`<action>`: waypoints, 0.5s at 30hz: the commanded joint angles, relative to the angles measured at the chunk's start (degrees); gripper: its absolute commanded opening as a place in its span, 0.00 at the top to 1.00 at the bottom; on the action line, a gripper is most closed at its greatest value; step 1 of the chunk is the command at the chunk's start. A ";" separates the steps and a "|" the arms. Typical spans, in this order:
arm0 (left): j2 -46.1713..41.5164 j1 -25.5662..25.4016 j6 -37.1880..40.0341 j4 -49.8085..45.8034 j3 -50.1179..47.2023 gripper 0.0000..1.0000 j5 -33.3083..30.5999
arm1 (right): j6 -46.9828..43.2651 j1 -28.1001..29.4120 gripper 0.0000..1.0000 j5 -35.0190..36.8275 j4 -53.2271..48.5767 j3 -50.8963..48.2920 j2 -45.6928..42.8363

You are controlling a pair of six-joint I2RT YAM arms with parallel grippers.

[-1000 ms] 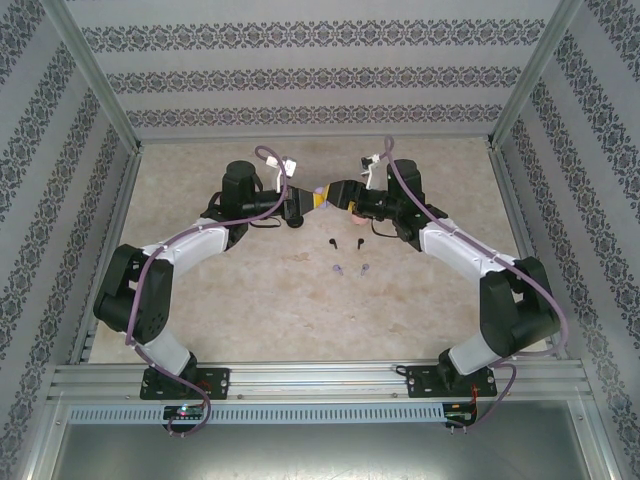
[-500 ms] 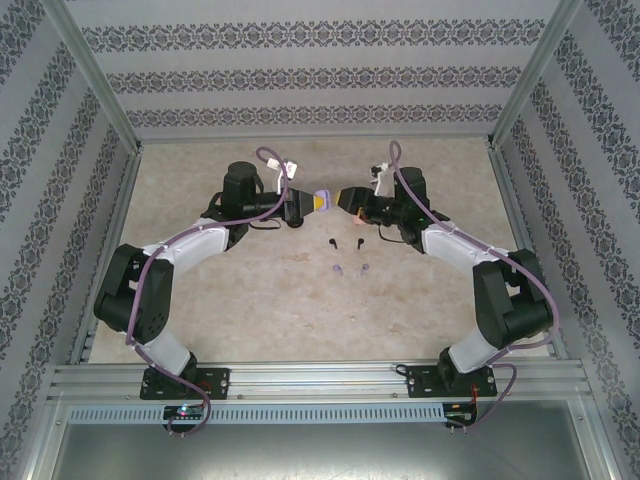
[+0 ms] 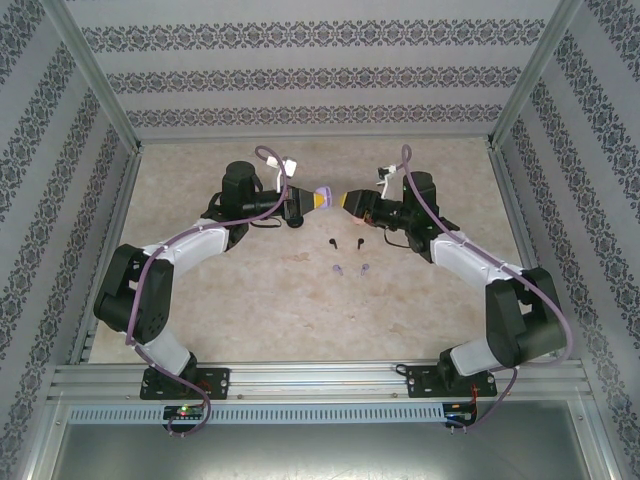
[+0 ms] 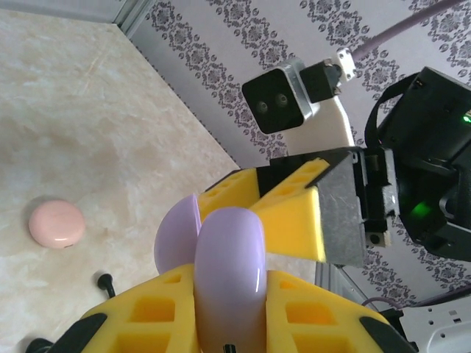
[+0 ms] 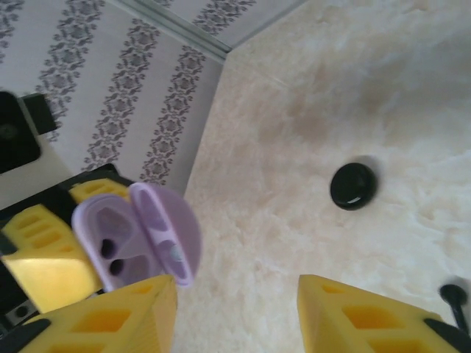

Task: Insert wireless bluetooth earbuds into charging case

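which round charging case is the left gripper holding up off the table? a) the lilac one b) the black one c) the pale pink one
A: the left gripper is clamped on the lilac round charging case, its lid open, while the pale pink round case and the black round case lie on the table.

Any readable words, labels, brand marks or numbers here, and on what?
None can be read. The lilac case in the left gripper, the pink case and the black case show plain surfaces in these views; the wallpaper carries only an ornamental pattern.
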 commanded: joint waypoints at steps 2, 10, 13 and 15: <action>-0.87 -0.39 -2.39 5.63 -0.71 1.00 0.46 | 0.94 2.54 0.58 -1.11 2.48 2.14 0.02; -1.12 -0.47 -3.03 6.16 -0.68 1.00 0.45 | 1.28 3.64 0.64 0.07 2.99 4.46 2.78; -1.38 -0.51 -3.02 6.03 -0.90 1.00 0.53 | 1.27 3.52 0.66 0.68 3.01 4.81 3.24; -1.51 -0.46 -3.00 6.20 -1.15 1.00 0.63 | 1.37 3.34 0.67 0.88 3.01 5.06 3.66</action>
